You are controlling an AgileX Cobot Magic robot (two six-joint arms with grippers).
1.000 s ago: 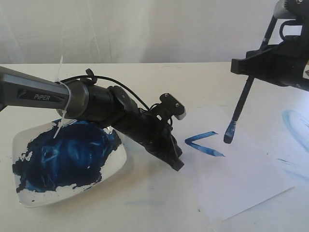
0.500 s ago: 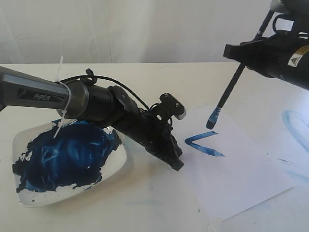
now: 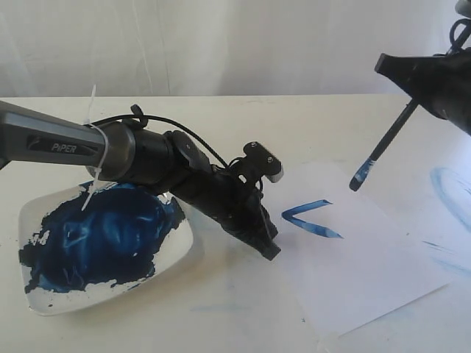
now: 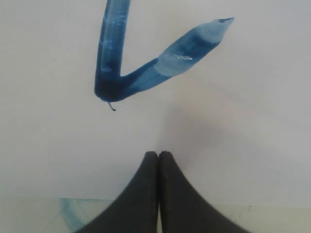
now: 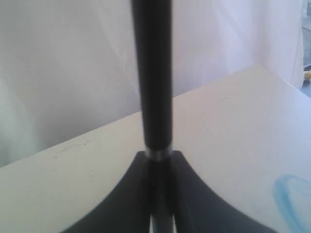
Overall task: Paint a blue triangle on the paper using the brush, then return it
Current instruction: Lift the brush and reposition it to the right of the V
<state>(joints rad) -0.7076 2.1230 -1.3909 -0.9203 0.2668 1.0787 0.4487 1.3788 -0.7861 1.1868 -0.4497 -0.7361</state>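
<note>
Brush hovers over the sheet and swings away to the right

A second ago the thin black-handled paintbrush [image 3: 383,147] stands nearly upright, its blue-stained bristles [image 3: 360,175] held above the white rectangular sheet of paper [image 3: 368,257] just right of the upper stroke of the unfinished blue triangle [image 3: 309,219]. It then rises and tips left over that stroke's end. Now the bristles hang off the paper, higher and farther right. The handle leans less steeply up to the right, and the black right gripper [image 5: 159,160] clamping it sits higher and farther right, partly past the picture's edge.
</note>
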